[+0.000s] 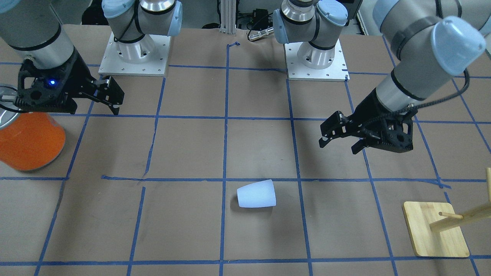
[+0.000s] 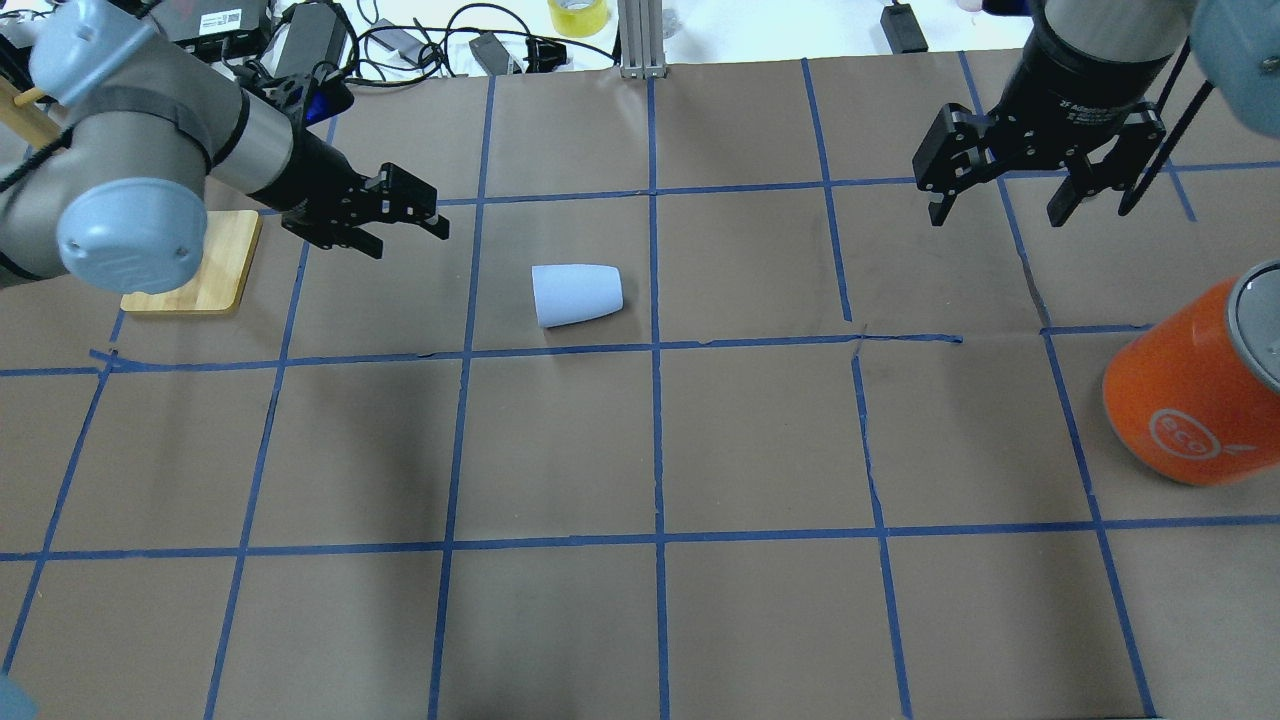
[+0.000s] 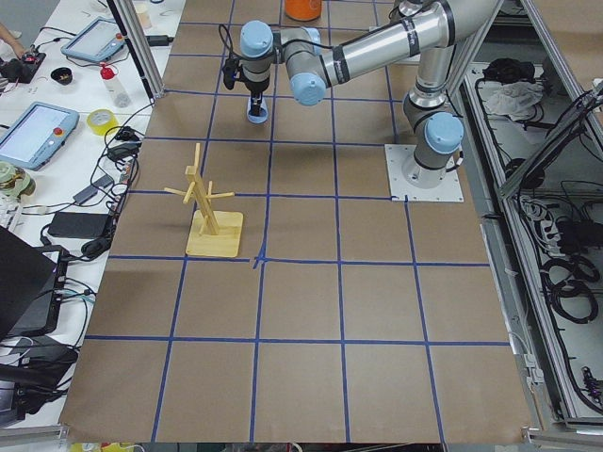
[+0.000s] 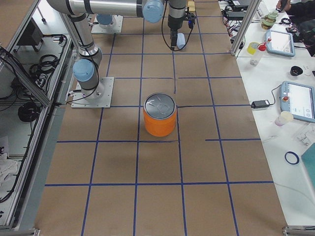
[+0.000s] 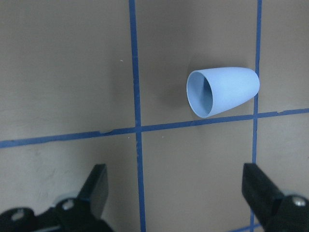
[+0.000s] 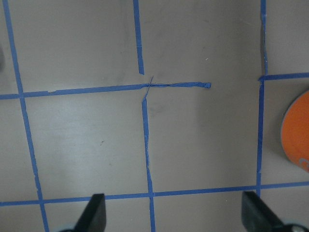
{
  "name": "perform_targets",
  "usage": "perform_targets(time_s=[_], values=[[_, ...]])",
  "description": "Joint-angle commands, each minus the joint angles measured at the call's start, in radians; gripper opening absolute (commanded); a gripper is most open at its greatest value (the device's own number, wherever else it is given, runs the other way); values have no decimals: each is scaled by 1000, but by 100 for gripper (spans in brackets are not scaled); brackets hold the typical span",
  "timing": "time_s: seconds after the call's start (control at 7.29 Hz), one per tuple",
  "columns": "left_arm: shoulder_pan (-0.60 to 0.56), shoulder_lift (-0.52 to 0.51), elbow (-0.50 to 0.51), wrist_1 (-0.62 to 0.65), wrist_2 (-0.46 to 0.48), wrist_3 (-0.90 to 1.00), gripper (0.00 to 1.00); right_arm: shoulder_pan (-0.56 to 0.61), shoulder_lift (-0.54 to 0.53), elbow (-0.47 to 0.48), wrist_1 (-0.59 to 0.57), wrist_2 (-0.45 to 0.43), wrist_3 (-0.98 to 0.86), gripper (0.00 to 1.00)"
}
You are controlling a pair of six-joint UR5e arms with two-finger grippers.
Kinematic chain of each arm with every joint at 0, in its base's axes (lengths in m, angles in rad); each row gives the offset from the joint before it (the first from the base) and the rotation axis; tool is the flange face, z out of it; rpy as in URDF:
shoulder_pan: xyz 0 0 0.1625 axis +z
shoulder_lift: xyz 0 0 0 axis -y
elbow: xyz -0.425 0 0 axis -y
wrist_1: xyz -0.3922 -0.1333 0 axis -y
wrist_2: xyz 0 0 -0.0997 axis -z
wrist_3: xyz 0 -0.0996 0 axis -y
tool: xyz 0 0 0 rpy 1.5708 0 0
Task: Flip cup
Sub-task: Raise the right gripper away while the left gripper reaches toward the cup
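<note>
Left gripper [image 1: 338,148]: jaws spread wide with nothing between them. It hangs clear of the table [image 2: 700,450], tipped down and forward, which looks like a lining-up pose ahead of a reach.
Left fingers [image 5: 94,188]: the two black tips sit in the bottom corners of the wrist view. The gap between them looks wider than the cup, so I judge there is room to close around it.
Cup [image 2: 577,295]: on its side on the brown paper, ahead of the left fingertips and not touching them. In the wrist view it sits off-centre, closer to the line of one finger than to the middle of the gap.
Cup's facing: the open rim is turned back toward the left gripper and the narrower base points away. A grip across the tapered wall seems the likely way to stand it up.
Task state: the flip is not yet done, and nothing holds the cup.
Right gripper [image 2: 997,215]: jaws also apart and empty, over bare paper well beyond the cup on its far side. It is probably parked out of the way.
Orange can [image 2: 1190,400]: near the right gripper and well apart from the cup.
Wooden stand [image 1: 435,230]: behind the left arm, on the side away from the cup.
</note>
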Motion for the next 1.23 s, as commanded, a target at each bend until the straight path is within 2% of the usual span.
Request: perform_targets(time_s=[0.0, 0.14, 0.41, 0.69, 1.1], values=[[1, -116, -13, 39, -202, 1, 100, 17, -5, 2, 10, 0, 12, 100], [1, -155, -12, 77, -238, 2, 100, 48, 3, 2, 8, 0, 12, 100], [-1, -238, -12, 186, -240, 1, 100, 59, 5, 10, 8, -5, 11, 100], [-11, -273, -19, 187, -371, -11, 100, 50, 5, 5, -7, -8, -3, 100], [-27, -289, -33, 187, -384, -17, 98, 50, 5, 5, -13, -6, 12, 100]])
